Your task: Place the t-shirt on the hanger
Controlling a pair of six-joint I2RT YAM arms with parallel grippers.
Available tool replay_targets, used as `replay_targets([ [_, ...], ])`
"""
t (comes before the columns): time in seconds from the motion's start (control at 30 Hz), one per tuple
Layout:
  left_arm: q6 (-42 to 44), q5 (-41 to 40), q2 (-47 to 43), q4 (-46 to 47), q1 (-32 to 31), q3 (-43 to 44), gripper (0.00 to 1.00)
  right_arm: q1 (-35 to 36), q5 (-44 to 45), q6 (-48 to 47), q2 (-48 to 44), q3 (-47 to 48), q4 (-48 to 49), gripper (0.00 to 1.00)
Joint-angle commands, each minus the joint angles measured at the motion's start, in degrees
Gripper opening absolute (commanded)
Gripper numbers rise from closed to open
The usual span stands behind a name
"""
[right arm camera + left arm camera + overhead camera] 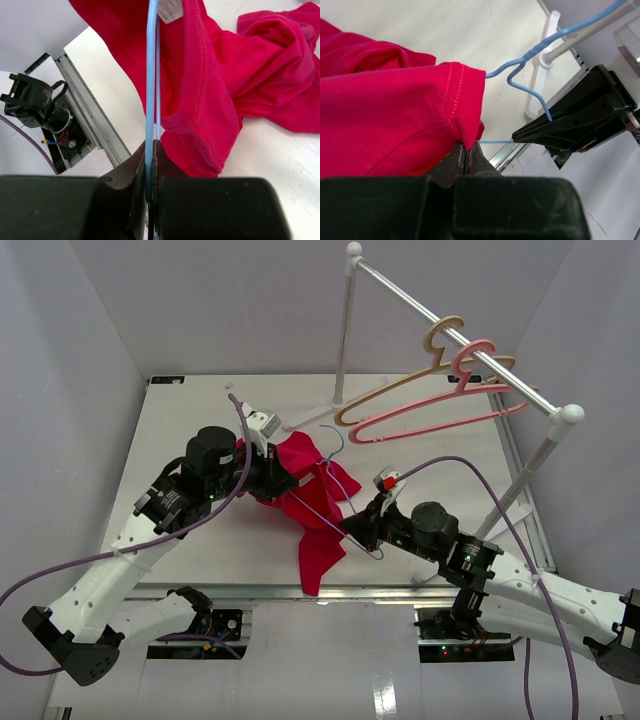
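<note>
The crimson t-shirt [305,495] hangs bunched above the table's middle, a long tail drooping toward the near edge. My left gripper [282,480] is shut on a hemmed fold of it [455,115], jaws pressed together. The thin light-blue hanger [338,490] runs through the cloth, its hook [335,440] sticking up behind the shirt. My right gripper [352,527] is shut on the hanger's wire [151,100], which rises from the jaws into the neck opening by the pale label [169,10]. In the left wrist view a bent shoulder wire of the hanger [525,75] shows beside the right gripper's fingers [560,131].
A white garment rack [455,335] stands at the back right, carrying a tan hanger [425,375] and a pink hanger [450,405]. Its base post [345,330] is behind the shirt. Purple cables loop off both arms. The table's metal front rail [330,592] lies below the shirt's tail.
</note>
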Motion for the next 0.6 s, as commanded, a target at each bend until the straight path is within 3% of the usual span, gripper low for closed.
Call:
replay_targets([
  [0.0, 1.3, 0.4, 1.1, -2.1, -0.3, 3.8, 0.00, 1.0, -0.8, -2.1, 2.1, 0.6, 12.6, 0.08],
  [0.07, 2.4, 4.3, 1.1, -1.6, -0.5, 3.9, 0.06, 1.7, -0.5, -4.4, 2.6, 0.4, 14.2, 0.08],
  [0.17, 5.3, 8.7, 0.4, -3.8, -0.7, 4.5, 0.34, 2.1, -1.8, -6.6, 1.3, -1.5, 19.4, 0.08],
  [0.27, 8.6, 0.7, -2.7, -8.9, -0.7, 7.6, 0.44, 2.1, -4.1, -7.0, -0.7, -3.2, 23.0, 0.08],
  [0.37, 14.5, -3.4, -8.1, -9.4, -0.7, 8.0, 0.61, 2.1, -6.5, -7.0, -3.3, -4.6, 24.6, 0.08],
  [0.47, 19.8, -6.2, -11.7, -8.9, -0.7, 9.2, 0.63, 2.1, -8.3, -6.9, -6.5, -7.4, 25.3, 0.08],
  [0.57, 25.2, -7.9, -9.9, -10.8, -0.7, 13.1, 0.62, 2.2, -10.5, -7.7, -8.9, -9.4, 25.3, 0.08],
])
